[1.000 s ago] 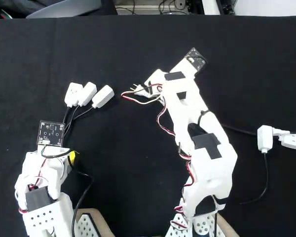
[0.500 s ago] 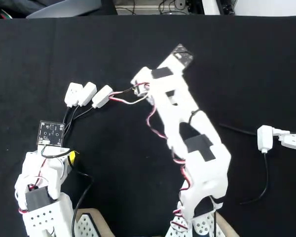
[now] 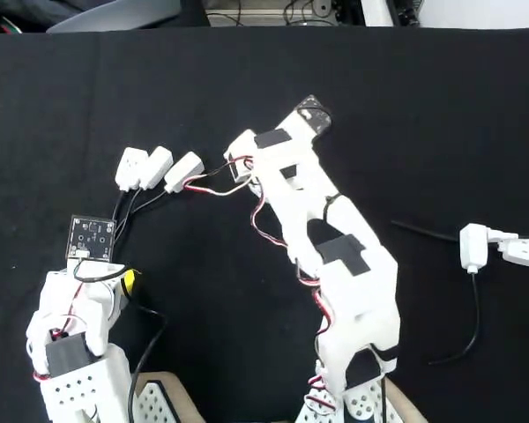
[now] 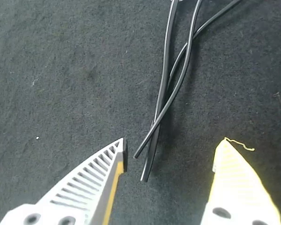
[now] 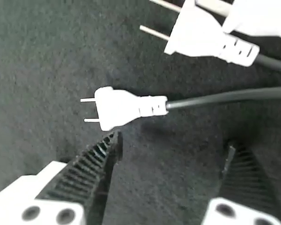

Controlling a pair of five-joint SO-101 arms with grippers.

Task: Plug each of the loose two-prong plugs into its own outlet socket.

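at the near edge of the black bench [image 3: 441,97] the left arm [image 3: 75,348] sits folded up. its left tool [image 4: 173,143] points down at the bench with its two fingers spread wide and nothing held. thin black cords [image 4: 171,84] lie crossed on the bench between and beyond the fingertips, touching neither. farther out and well off to the right, a white outlet socket [image 3: 473,247] on its own black cord lies near the bench's edge. another white piece [image 3: 522,253] touches its side; whether that is a plug seated in it cannot be told. the right arm [image 3: 344,264] stretches from the near edge out across the middle of the bench toward the left. its right tool [image 5: 173,140] is spread as well, gripping nothing, and hangs just short of the closest two-prong plug [image 5: 119,108]. that plug lies flat on the bench with its prongs bare and a dark cord at its back, apart from both fingers. just beyond it lies a second plug [image 5: 199,40], also flat with prongs free, and past that the body of a third plug [image 5: 257,14]. in the high view three white outlet sockets lie side by side in a fanned row, well apart from the other socket, their cords running back toward the left arm.
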